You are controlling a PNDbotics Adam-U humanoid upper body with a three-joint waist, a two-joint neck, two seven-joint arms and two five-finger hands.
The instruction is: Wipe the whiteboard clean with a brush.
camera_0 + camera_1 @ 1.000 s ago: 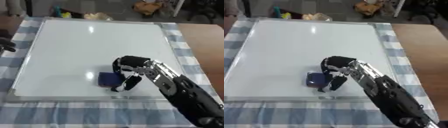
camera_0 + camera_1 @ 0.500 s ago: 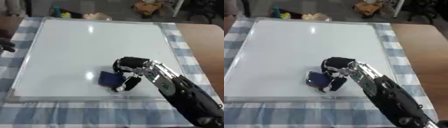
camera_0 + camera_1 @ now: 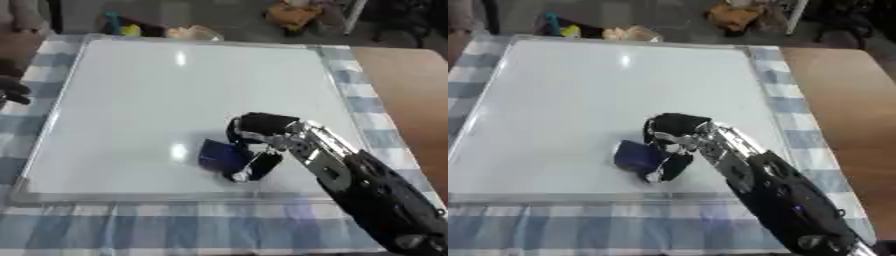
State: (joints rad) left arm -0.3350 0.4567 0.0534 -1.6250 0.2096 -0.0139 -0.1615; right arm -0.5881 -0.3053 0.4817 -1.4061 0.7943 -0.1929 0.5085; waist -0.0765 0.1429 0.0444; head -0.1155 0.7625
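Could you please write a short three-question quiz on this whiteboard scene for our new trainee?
1. True or false: the right robot hand holds the blue brush.
2. Where on the whiteboard is the brush? A) far left corner B) near edge, right of centre C) off the board
3. What lies under the whiteboard?

Key: 1 true; 2 B; 3 a blue-and-white checked cloth.

Right hand [image 3: 259, 135] covers the right side of the blue brush [image 3: 220, 154]; where fingers meet it is blurred. Left hand [image 3: 10, 90] is cut off by the left edge of the left eye view, fingers unreadable. Far clutter beyond the whiteboard [image 3: 175, 85] is blurred, cropped at the top.
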